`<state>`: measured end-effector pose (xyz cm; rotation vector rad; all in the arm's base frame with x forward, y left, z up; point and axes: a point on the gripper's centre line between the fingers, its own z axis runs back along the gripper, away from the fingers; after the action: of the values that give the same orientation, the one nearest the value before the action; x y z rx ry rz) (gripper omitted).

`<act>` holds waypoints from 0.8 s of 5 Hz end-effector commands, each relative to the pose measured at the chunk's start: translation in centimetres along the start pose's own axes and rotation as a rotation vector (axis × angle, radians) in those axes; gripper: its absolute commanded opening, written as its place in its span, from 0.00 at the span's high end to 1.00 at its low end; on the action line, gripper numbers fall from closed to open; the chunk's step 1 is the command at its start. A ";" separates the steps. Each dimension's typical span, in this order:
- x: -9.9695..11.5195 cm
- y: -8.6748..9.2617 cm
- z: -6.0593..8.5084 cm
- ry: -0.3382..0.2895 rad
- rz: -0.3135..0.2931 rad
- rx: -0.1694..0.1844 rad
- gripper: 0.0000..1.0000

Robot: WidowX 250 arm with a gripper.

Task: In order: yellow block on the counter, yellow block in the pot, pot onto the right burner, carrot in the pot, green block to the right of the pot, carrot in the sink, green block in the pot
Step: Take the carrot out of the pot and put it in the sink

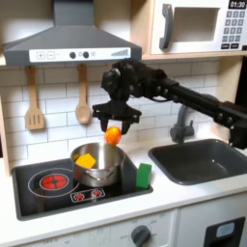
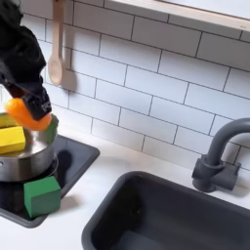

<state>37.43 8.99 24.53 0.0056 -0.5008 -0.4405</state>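
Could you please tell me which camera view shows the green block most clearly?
The second exterior view: the green block sits close and large on the stovetop's edge beside the pot. In the first exterior view it is a small green shape to the pot's right.

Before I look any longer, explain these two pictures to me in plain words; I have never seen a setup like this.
This is a toy kitchen with a black robot arm reaching in. The first exterior view looks at the kitchen from the front. The second exterior view is a closer look taken from beside the sink.

At the arm's end is its hand, a two-finger clamp. It holds a small orange carrot in the air above a shiny pot. The pot sits on the black stovetop, on the burner nearer the sink, and a yellow block lies inside it. A green block stands on the stovetop beside the pot, on the sink side. The dark sink with its curved faucet is set into the pale counter. Wooden utensils hang on the tiled wall.
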 end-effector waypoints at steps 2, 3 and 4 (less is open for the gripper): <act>1.8 -2.4 1.6 -0.055 -0.057 -0.036 1.00; 2.4 -4.4 1.6 -0.062 -0.089 -0.069 1.00; 2.6 -7.2 1.0 -0.060 -0.126 -0.124 1.00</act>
<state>35.97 1.45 26.06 -0.0924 -0.5351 -0.6013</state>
